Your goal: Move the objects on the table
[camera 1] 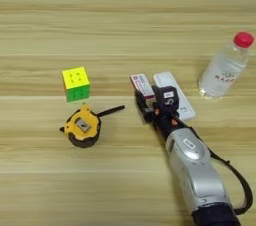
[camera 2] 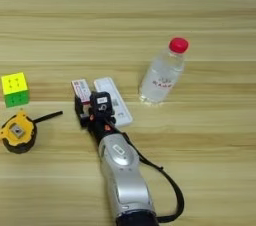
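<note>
Gripper [camera 1: 146, 104] sits over the near end of the red-and-white packet [camera 1: 141, 84] mid-table [camera 1: 125, 20], fingers look slightly apart astride it, so likely the release step; next: open wider and back away, keeping off the white bar [camera 1: 172, 92] alongside.

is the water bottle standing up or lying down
Standing up: the water bottle rests upright on the table, red cap on top.

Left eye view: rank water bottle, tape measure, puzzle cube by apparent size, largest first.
1. Water bottle, clearly largest.
2. Tape measure, counting its black strap.
3. Puzzle cube.
Tape measure body and cube look close, so that order is unsure.
</note>
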Robot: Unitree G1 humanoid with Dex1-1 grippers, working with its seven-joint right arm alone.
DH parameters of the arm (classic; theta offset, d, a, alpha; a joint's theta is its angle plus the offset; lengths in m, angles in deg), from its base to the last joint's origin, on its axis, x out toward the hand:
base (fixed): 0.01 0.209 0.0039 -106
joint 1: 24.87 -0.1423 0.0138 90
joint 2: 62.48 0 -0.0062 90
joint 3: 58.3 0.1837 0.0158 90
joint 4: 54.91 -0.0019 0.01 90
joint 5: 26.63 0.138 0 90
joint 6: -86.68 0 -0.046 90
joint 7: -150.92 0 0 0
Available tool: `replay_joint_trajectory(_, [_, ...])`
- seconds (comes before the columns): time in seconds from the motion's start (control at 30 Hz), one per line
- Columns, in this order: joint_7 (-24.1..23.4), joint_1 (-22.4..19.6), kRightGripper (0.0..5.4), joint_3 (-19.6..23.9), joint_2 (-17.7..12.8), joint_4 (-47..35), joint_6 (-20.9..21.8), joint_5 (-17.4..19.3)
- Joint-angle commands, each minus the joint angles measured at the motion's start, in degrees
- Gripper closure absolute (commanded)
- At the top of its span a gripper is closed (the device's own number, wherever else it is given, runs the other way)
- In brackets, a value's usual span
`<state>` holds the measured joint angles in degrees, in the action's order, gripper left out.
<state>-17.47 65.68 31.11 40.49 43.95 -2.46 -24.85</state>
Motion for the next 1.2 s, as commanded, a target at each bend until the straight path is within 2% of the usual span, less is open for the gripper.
replay_joint_trajectory(0.03, [-0.41,-2.83,2.29,0.20,-0.24,-1.81,1.28,0.34])
replay_joint_trajectory(0.2, [-0.50,-2.60,1.87,0.21,-0.40,-2.86,1.32,0.20])
replay_joint_trajectory(0.47, [-0.25,-2.12,0.98,-1.31,-0.42,-10.28,0.03,-0.32])
replay_joint_trajectory(0.77, [0.15,-3.13,0.04,-7.79,2.03,-16.29,-3.09,-1.67])
replay_joint_trajectory(0.93, [-0.03,-5.85,0.04,-11.86,4.76,-14.06,-3.87,-2.77])
replay_joint_trajectory(1.2, [-0.36,-9.78,0.04,-15.95,8.65,-8.60,-4.49,-3.28])
